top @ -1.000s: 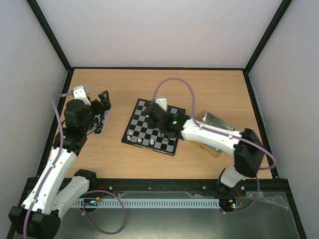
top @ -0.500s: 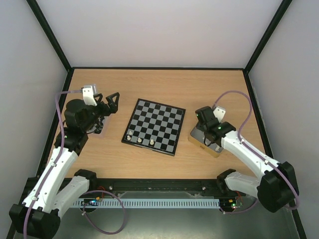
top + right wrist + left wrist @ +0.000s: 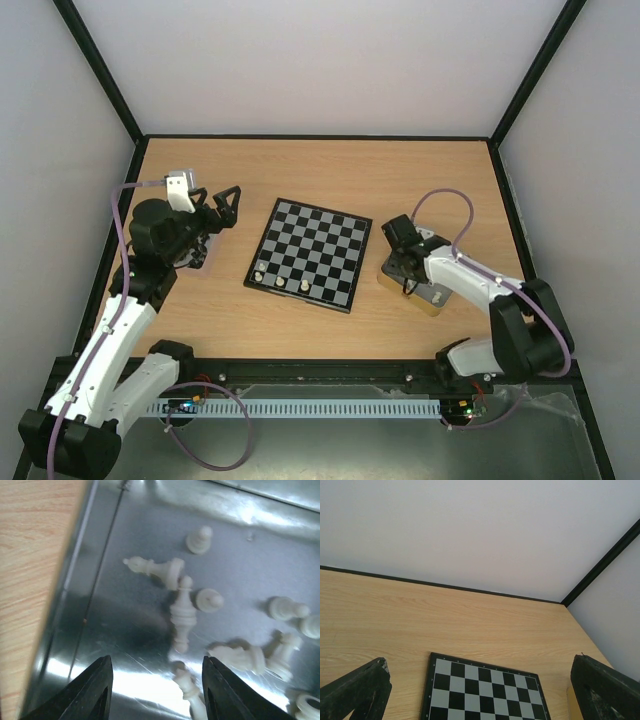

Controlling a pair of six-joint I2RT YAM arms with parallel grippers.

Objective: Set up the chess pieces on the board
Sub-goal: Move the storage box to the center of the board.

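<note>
**Overhead and wrist views.** The chessboard [image 3: 310, 255] (black and pale grey checks, black rim) lies flat near the middle of the wooden worktop [image 3: 330, 175]. It is turned a little off square and sits between the two arms. Three upright pieces [image 3: 280, 282], cream-white, stand along its near edge toward the left corner.

**Left arm.** The left fingers [image 3: 360, 690] are spread wide with nothing between them. They are held above the worktop to the left of the board and point across it. In the wrist view part of the board shows in the gap between them.

**Right arm.** The right fingers [image 3: 95, 687] hang over a silvery metal tin [image 3: 95, 570], which sits just to the right of the board without touching it. They are parted and grip nothing. Below them loose cream-white figures [image 3: 181, 612] are scattered over the tin's floor, most lying on their sides, several touching one another. One of them lies under the gap between the two tips.
</note>
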